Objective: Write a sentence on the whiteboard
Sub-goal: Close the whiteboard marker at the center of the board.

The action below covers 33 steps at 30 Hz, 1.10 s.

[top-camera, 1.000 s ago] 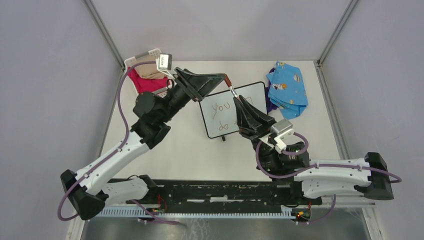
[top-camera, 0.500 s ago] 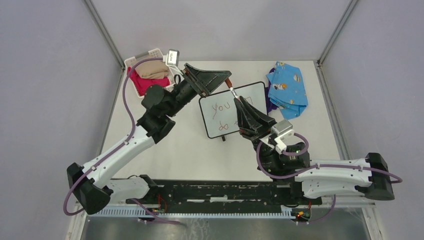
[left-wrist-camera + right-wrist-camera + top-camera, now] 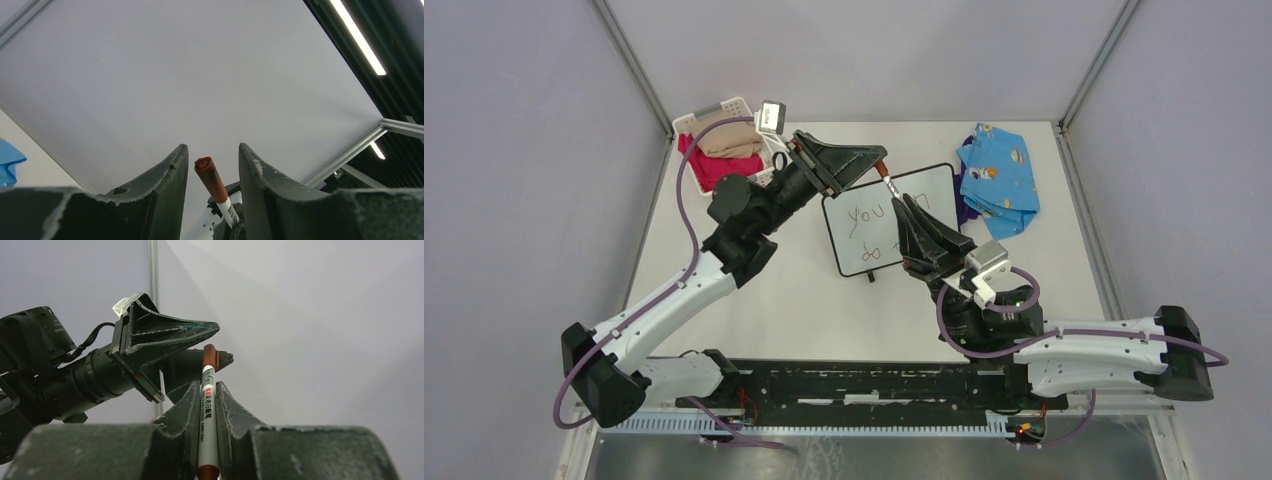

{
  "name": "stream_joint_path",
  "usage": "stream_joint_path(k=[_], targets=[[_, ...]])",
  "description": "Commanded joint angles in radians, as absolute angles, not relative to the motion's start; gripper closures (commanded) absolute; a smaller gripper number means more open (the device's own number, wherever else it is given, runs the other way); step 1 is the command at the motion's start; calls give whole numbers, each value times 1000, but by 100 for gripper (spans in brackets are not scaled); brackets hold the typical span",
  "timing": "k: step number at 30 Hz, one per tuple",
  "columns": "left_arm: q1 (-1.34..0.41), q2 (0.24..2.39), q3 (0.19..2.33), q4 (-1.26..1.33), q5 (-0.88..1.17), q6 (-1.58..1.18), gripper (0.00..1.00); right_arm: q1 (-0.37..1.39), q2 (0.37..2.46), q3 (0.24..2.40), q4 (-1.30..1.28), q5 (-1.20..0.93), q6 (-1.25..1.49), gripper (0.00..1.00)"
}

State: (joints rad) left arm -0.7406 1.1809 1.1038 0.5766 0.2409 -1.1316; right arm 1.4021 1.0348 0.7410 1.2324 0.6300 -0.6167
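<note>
Right pincer (image 3: 207, 390) grips marker (image 3: 206, 415); left wrist view shows left pincer (image 3: 213, 148) parted around cap (image 3: 207, 172).

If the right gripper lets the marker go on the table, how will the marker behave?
The marker looks stiff and light: a slim plastic tube. Its round barrel would probably roll once released. Its glossy surface may slip lengthwise in the right gripper if the left gripper tugs its end.

The whiteboard (image 3: 859, 238) lies mid-table (image 3: 804, 300). A basket (image 3: 736, 104) sits behind it to the left, a cloth (image 3: 999, 180) just right. A marker (image 3: 885, 177) stands over its back edge.
</note>
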Motion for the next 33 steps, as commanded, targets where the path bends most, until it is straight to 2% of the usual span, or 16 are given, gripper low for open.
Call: stream_joint_path(k=[1, 5, 8, 13, 16, 33], targets=[[-737, 1182, 1101, 649, 278, -1174, 52, 1400, 1021, 747, 1268, 634, -623, 100], [-736, 1180, 1090, 665, 288, -1180, 55, 1401, 1023, 749, 1268, 634, -623, 100], [-736, 1176, 1082, 669, 290, -1183, 62, 1399, 1026, 750, 1269, 634, -624, 100], [-736, 1178, 1073, 685, 300, -1192, 82, 1400, 1031, 755, 1268, 636, -623, 100], [-736, 1179, 1067, 708, 308, -1204, 97, 1400, 1035, 759, 1270, 638, -623, 100], [-786, 1197, 1013, 747, 347, -1228, 98, 1400, 1071, 773, 1314, 650, -657, 100]])
